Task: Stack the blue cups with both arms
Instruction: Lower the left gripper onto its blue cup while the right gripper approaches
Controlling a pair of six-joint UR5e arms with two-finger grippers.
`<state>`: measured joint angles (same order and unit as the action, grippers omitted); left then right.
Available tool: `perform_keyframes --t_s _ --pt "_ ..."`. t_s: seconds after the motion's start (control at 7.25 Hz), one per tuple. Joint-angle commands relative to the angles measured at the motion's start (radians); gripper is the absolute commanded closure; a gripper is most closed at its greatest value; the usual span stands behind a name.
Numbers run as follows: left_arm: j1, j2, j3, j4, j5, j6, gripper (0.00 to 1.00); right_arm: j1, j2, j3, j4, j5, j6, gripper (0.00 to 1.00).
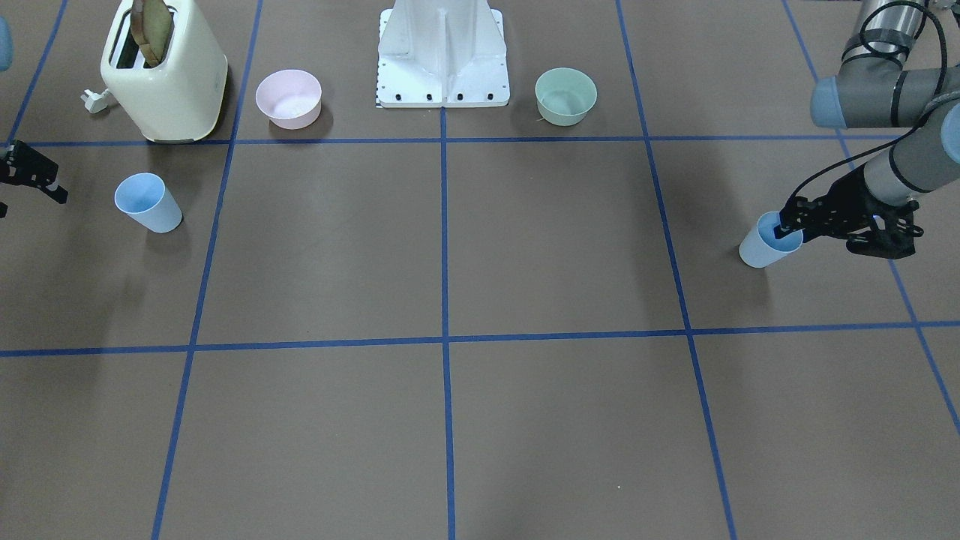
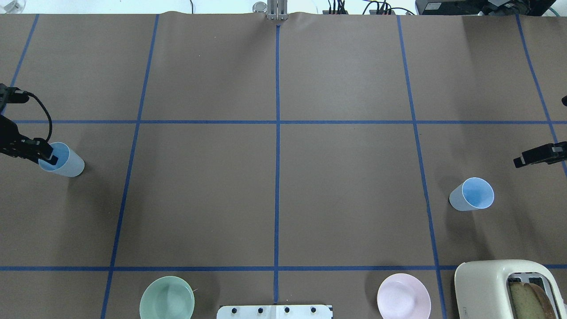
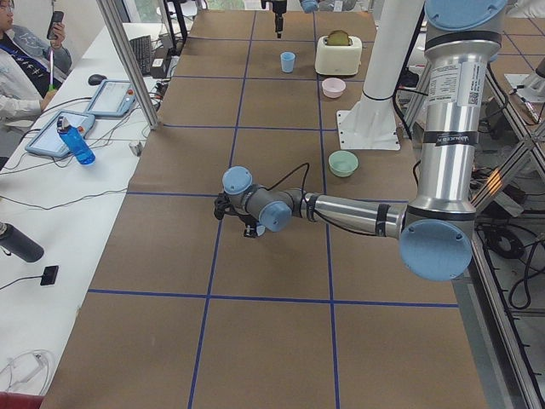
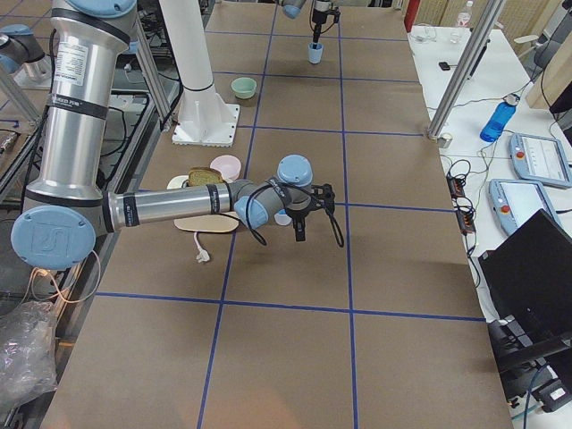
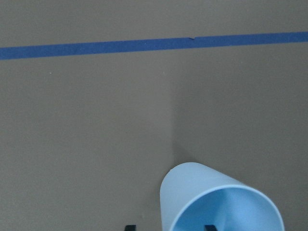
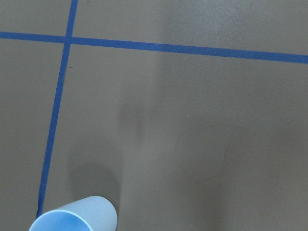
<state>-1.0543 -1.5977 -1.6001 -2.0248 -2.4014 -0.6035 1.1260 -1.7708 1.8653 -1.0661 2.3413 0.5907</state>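
Note:
One blue cup (image 2: 66, 163) stands upright at the table's far left in the overhead view. My left gripper (image 2: 48, 157) is open and straddles its rim, one finger inside and one outside, as the left wrist view (image 5: 169, 227) shows. The cup also shows in the front-facing view (image 1: 759, 249). The second blue cup (image 2: 471, 195) stands upright on the right side, free. My right gripper (image 2: 519, 161) hovers a short way beyond it, apart from it, and looks open and empty. The right wrist view shows this cup's rim (image 6: 77, 219) and side.
A cream toaster (image 2: 500, 283) with bread in it stands near the robot's right side. A pink bowl (image 2: 403, 297) and a pale-green bowl (image 2: 167, 299) flank the white pedestal base (image 2: 274, 311). Blue tape lines grid the brown table.

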Motion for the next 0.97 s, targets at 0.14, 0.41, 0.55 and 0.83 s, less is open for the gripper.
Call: perform_keyframes --t_s 0.14,0.41,0.55,0.83 --pt "0.002 -0.001 -0.032 -0.003 -0.004 -0.001 1.00 0.000 0.001 0.000 0.000 0.001 0.000 0.01" --pt "0.000 -0.010 -0.058 0.009 -0.004 -0.002 1.00 -0.014 0.001 0.000 0.000 0.001 0.000 0.01" --pt "0.002 -0.033 -0.076 0.026 -0.007 -0.043 1.00 -0.035 0.002 0.002 0.002 -0.002 -0.002 0.01" --pt "0.025 -0.140 -0.083 0.037 -0.007 -0.250 1.00 -0.096 0.002 0.008 0.002 -0.068 0.001 0.01"
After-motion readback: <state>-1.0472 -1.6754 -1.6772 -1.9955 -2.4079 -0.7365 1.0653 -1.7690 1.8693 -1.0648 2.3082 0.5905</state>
